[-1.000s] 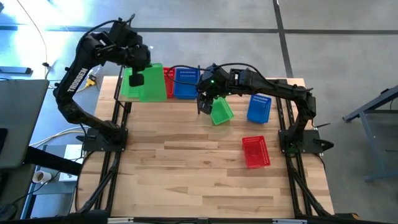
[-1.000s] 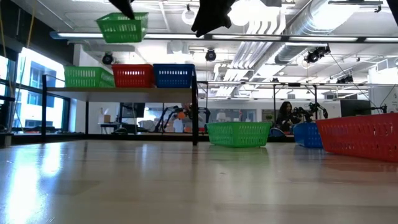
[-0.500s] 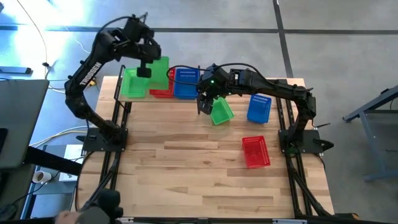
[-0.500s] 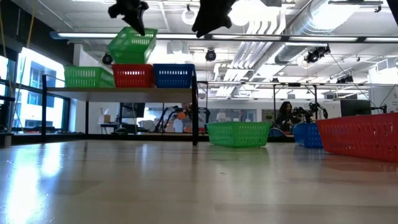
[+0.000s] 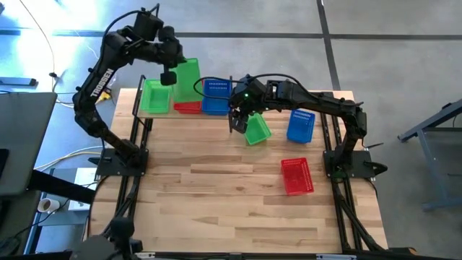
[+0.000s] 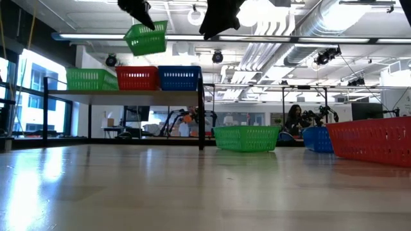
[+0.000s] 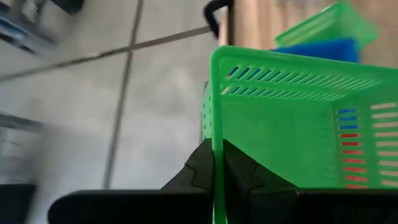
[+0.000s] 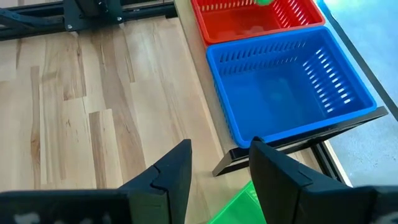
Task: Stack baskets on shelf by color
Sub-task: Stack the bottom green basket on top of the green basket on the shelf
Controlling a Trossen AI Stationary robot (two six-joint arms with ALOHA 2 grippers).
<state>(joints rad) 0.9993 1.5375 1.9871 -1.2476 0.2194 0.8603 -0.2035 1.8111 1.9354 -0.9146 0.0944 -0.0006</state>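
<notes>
Shelf (image 6: 128, 94), a raised light wooden plank on black metal posts, stands at the far left end of the pale plank counter (image 5: 216, 195). Three small lattice-walled plastic baskets sit on it in a row: green shelf basket (image 5: 154, 97) at the left, red shelf basket (image 6: 136, 77) in the middle, blue shelf basket (image 5: 216, 96) at the right, each just beside the next.

Left claw (image 5: 168, 76) is up in the air over the shelf, jaws together, clamped on the rim wall of a fourth basket, the lifted green basket (image 5: 188, 79). That basket hangs tilted, clear of the row below, above the green-to-red stretch of the shelf; in the low view it hangs above the red one (image 6: 147, 38). In the left wrist view the thin green wall runs straight between the dark fingers (image 7: 200, 171).

Right claw (image 5: 237, 121) hangs above the counter just off the shelf's right end, jaws apart, nothing between them. A tilted green counter basket (image 5: 255, 128) lies just beside and below it on the planks.

Further right on the counter: blue counter basket (image 5: 300, 126), near the right arm's forearm, then red counter basket (image 5: 296, 175), nearer the front, well apart from the shelf.
</notes>
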